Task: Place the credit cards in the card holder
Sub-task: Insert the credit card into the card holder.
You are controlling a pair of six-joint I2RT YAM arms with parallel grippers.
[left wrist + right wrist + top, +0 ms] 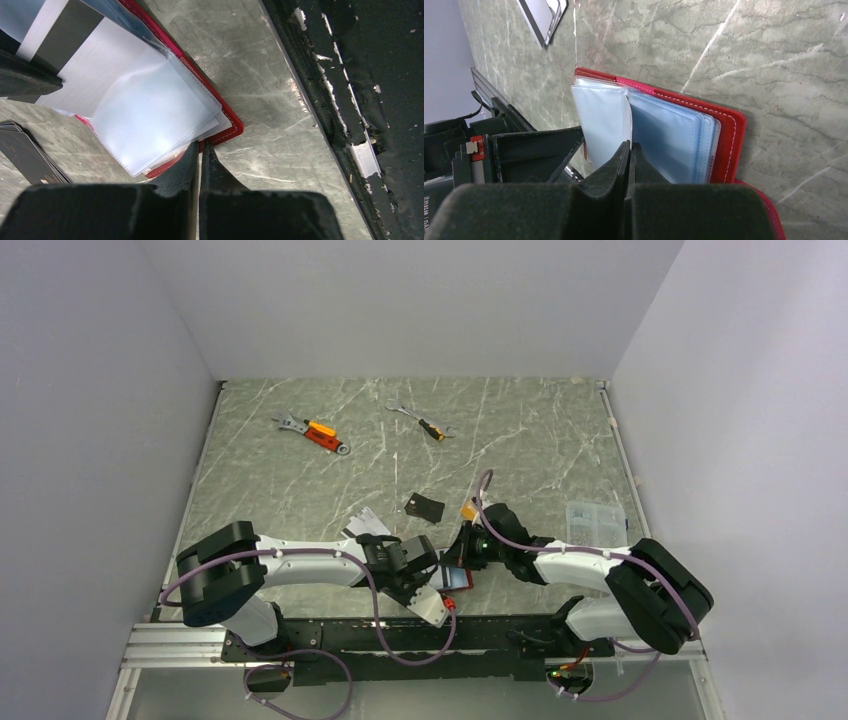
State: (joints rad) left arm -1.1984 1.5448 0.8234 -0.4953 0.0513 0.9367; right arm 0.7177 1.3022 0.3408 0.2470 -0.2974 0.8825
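Green marbled table (pixel 540 440), white walls round it, and all the action is at the near edge between the arm bases. Card holder (pixel 227 122) lies open there, red cover down, pale blue pockets fanned out. Left gripper (pixel 201 150) is closed right down on the corner of the red cover, pinning it. Right gripper (pixel 629 150) has its jaws fully together at the foot of the front pocket leaf; can't tell whether it pinches the leaf or a card edge. Silver card (pixel 75 55) with the dark stripe sits across the open holder, partly under the clear leaf, so I read this as mid-insertion. Black card (pixel 25 155) is on the table just beside the holder and the spare silver cards (pixel 544 15) are further off; neither is stowed yet

For you: hold the left pinch firm so the cover can't slide. Push the card in line with the pocket mouth, low angle, slow. If the leaf buckles, back off and re-square, don't force it. Release only once the card edge is past the pocket lip
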